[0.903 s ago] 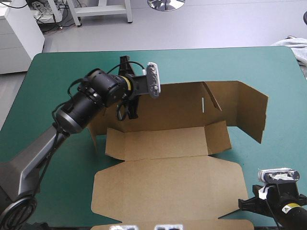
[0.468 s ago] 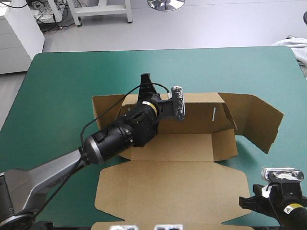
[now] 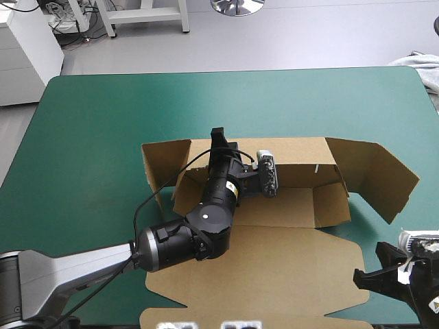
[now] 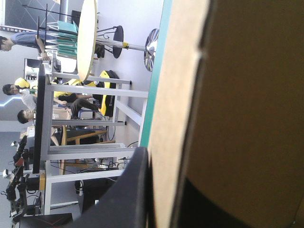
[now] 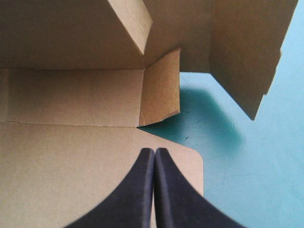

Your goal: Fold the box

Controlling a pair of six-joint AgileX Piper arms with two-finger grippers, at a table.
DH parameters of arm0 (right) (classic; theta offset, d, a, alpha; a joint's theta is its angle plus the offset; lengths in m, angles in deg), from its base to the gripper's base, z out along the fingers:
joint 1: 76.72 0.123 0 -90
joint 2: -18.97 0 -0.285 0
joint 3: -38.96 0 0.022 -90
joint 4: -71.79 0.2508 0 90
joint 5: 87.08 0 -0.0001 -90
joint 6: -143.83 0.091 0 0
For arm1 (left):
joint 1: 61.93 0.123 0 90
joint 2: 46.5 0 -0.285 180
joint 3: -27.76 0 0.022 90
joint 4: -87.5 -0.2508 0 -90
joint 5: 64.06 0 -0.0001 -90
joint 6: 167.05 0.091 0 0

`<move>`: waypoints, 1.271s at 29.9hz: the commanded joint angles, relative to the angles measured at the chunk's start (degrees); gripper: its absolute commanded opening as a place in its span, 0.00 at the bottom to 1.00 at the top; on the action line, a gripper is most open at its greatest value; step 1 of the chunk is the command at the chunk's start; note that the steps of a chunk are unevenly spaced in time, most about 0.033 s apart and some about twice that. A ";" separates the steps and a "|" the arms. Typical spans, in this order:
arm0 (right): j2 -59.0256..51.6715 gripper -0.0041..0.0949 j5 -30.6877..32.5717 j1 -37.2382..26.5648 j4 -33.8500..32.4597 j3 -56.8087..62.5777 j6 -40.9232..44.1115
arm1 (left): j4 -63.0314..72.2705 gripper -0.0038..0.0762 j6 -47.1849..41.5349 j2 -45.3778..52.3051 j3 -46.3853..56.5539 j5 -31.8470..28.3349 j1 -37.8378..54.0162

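L gripper [image 3: 219, 140]: reaches in over the box, sits on the far wall left of mid. Wrist view shows the black fingers nearly together w/ the wall's top edge nipped between them.
Box pos [image 3: 274, 264]: mid surface [image 3: 89, 123], biased to the right/near side. Half-formed tray.
Left end wall [image 3: 159, 161]: raised, leaning outward.
Far wall [image 3: 295, 151]: upright, full length.
Lid [image 3: 295, 274]: flat, toward near edge, passes under the L arm.
Right inner tab [image 3: 333, 204]: standing at the tray's right end.
Right side flap [image 3: 374, 175]: splayed out past the tray, not tucked.
Handling (est.): light, thin board. Panels stiff, creases act as hinges. Prob slides on the teal-green cover when pushed, so it needs a 2nd contact to hold it. Dents or kinks if squeezed mid-panel.
Grip pts (est.): free edges, close to a crease. For the splayed flap, its outer edge. Avoid corners, they fold over.
Markings: no brand, label or print readable on any panel, plain brown. Only a small pale slit [image 3: 316, 166] in the far wall.
R gripper [image 3: 384, 275]: near-right corner of surface, fingers pressed together into one point, nothing in them. Wrist view puts it over the lid's rounded right corner [image 5: 190, 164]. Contact w/ the board: can't tell.
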 commanded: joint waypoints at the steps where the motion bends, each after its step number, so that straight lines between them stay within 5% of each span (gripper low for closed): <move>1: 3.59 0.02 -3.09 0.10 1.45 -4.98 0.24 | -4.34 0.04 -3.49 3.04 0.35 -0.61 -0.91; 22: 48.40 0.02 -2.83 0.10 11.46 -40.31 -5.71 | -6.04 0.04 -4.89 3.04 1.67 -0.56 -0.91; 38: 68.69 0.02 -0.21 0.10 9.29 -46.42 -7.96 | -6.25 0.04 -4.89 3.04 1.67 -0.55 -0.91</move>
